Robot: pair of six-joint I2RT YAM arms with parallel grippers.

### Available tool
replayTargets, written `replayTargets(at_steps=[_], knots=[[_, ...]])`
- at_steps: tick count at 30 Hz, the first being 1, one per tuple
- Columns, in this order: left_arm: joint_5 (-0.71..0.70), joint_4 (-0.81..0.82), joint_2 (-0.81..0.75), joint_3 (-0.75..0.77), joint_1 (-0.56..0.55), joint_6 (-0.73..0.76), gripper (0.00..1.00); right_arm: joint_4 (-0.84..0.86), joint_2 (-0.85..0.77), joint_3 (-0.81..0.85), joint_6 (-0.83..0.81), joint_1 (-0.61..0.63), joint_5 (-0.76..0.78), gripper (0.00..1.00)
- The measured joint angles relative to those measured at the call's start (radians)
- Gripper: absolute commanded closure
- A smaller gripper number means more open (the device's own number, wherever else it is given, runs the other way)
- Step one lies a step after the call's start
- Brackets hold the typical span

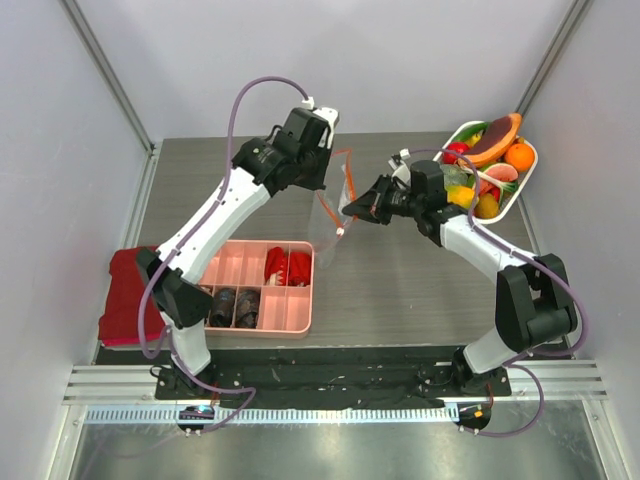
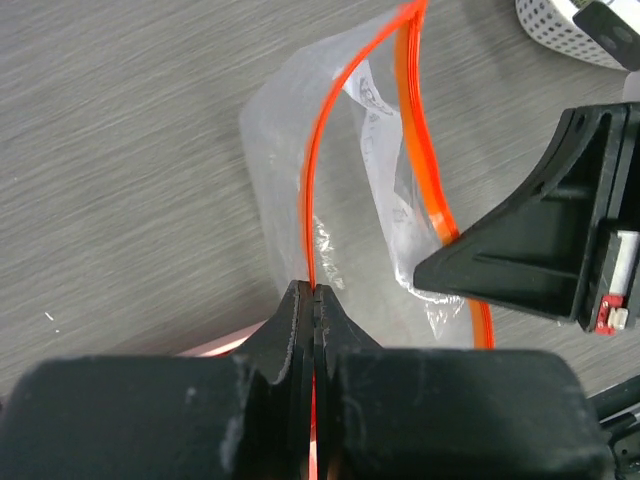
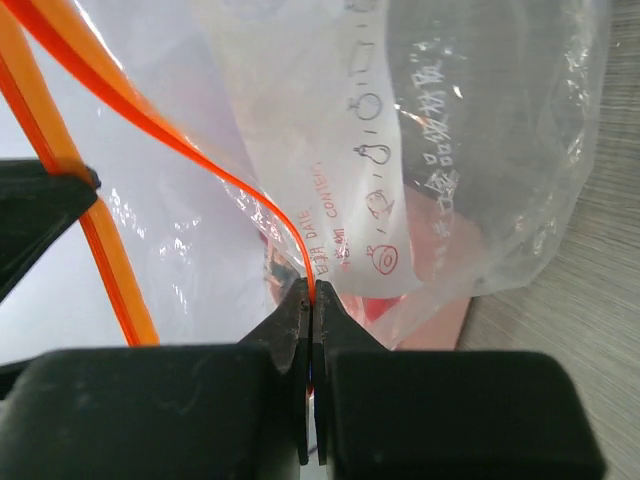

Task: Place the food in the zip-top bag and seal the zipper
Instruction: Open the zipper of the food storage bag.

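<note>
The clear zip-top bag [image 1: 335,205] hangs above the table between my two grippers, its mouth open. My left gripper [image 1: 328,178] is shut on one side of the orange-red zipper [image 2: 312,180], seen close up in the left wrist view [image 2: 314,290]. My right gripper [image 1: 352,210] is shut on the zipper's other side [image 3: 130,95], seen close up in the right wrist view [image 3: 312,290]. The bag [image 3: 480,150] shows no food inside. The food [image 1: 490,165], yellow, orange, green and red toy pieces, lies in the white basket [image 1: 528,185] at the back right.
A pink compartment tray [image 1: 300,300] with dark lumps and red crinkled pieces sits at the front left. A red cloth [image 1: 125,295] lies at the left edge. The basket's rim shows in the left wrist view [image 2: 560,25].
</note>
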Motion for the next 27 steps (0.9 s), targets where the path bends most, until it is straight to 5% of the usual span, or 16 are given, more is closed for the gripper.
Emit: replayTargets(at_steps=[10,12,16,19,27], knots=[[0.113,0.050,0.111,-0.093,0.066,-0.046,1.00,-0.327,0.025,0.069,-0.356,-0.097,0.162,0.98],[0.166,0.083,0.118,-0.135,0.101,-0.069,1.00,-0.381,0.024,0.070,-0.423,-0.116,0.212,0.90],[0.291,0.177,0.104,-0.246,0.146,-0.116,1.00,-0.462,0.010,0.093,-0.531,-0.120,0.272,0.51],[0.372,0.222,0.081,-0.306,0.146,-0.140,1.00,-0.507,-0.013,0.148,-0.587,-0.119,0.282,0.34],[0.475,0.313,0.056,-0.318,0.123,-0.181,1.00,-0.617,-0.091,0.364,-0.730,-0.138,0.275,0.09]])
